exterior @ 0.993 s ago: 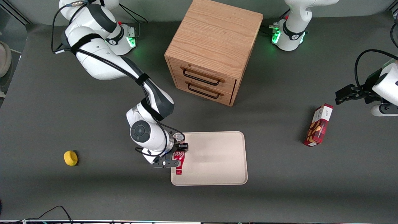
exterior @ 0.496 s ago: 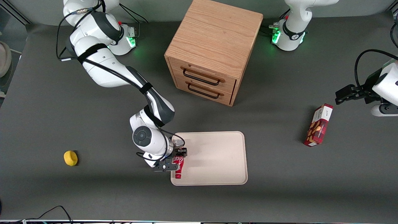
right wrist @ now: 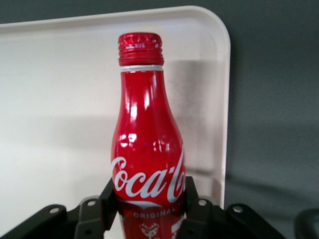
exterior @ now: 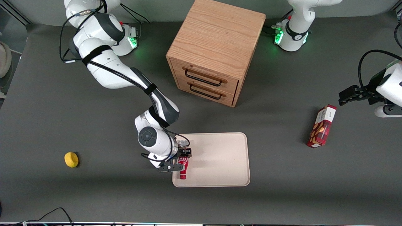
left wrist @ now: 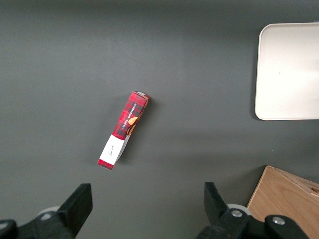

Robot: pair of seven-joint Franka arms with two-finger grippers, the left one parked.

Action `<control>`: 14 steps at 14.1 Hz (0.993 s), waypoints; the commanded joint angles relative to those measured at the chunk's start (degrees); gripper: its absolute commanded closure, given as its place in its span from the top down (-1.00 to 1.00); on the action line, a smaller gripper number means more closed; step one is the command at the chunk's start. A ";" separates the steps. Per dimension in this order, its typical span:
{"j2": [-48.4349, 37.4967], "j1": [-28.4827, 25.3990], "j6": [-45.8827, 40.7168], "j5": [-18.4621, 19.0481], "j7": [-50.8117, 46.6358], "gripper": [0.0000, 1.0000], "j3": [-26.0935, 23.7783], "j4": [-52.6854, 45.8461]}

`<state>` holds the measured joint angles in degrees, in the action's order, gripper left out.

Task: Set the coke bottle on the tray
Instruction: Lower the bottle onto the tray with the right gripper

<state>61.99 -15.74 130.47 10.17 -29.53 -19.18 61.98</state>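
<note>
Coke bottle (right wrist: 147, 149) | between 2 claw (exterior: 181, 161) fingers (clamped tight) | over tray (exterior: 220, 157) edge nearest working arm

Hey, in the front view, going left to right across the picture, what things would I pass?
Yellow object → gripper holding the coke bottle → tray → red snack box.

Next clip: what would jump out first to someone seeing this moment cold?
The red coke bottle stands out, clamped in the gripper over the edge of the cream tray at the working arm's end. Above the tray in the front view stands a wooden two-drawer cabinet, farther from the camera. A red snack box lies toward the parked arm's end, a small yellow object toward the working arm's.
</note>
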 commanded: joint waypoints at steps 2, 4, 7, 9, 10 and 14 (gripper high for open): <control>0.86 -0.60 0.31 0.82 0.26 -1.00 1.33 -1.86; 0.94 -0.60 0.40 0.99 0.26 0.99 1.42 -1.34; 0.94 -1.04 0.67 1.17 0.08 1.00 1.69 -1.34; 1.03 -1.13 0.67 1.17 0.08 1.00 1.77 -1.34; 1.03 -1.13 0.67 1.17 0.08 1.00 1.77 -1.34; 1.12 -1.13 0.67 1.17 0.08 1.00 1.77 -1.34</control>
<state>62.25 -16.27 130.48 10.23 -29.53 -17.75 61.90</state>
